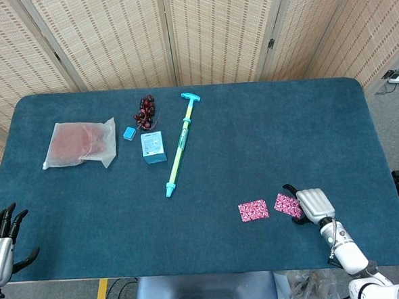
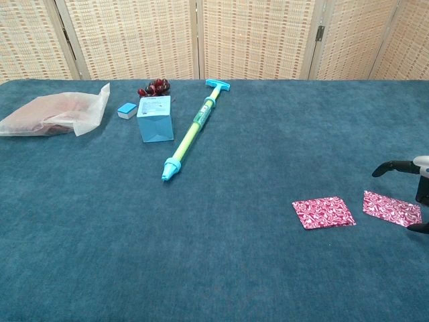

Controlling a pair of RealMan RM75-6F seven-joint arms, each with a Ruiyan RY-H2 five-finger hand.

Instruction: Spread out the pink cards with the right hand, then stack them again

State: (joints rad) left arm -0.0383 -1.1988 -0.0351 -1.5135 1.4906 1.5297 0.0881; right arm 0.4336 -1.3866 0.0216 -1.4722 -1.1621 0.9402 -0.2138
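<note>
Two pink patterned cards lie flat and apart near the table's front right. The left card [image 1: 253,210] [image 2: 324,212] is free. My right hand [image 1: 310,205] [image 2: 417,191] is at the right edge of the right card [image 1: 285,204] [image 2: 391,208], palm down, thumb raised to the left above the cloth, fingers together and over the card's right end. Whether the fingers press on the card I cannot tell. My left hand [image 1: 1,236] hangs off the table's front left corner, fingers spread, holding nothing.
At the back left lie a green and blue pump stick [image 1: 177,146], a clear blue box [image 1: 152,147], a small blue block [image 1: 129,133], dark red beads [image 1: 144,109] and a translucent bag [image 1: 79,143]. The blue cloth table's front edge [image 1: 261,271] runs just below the cards.
</note>
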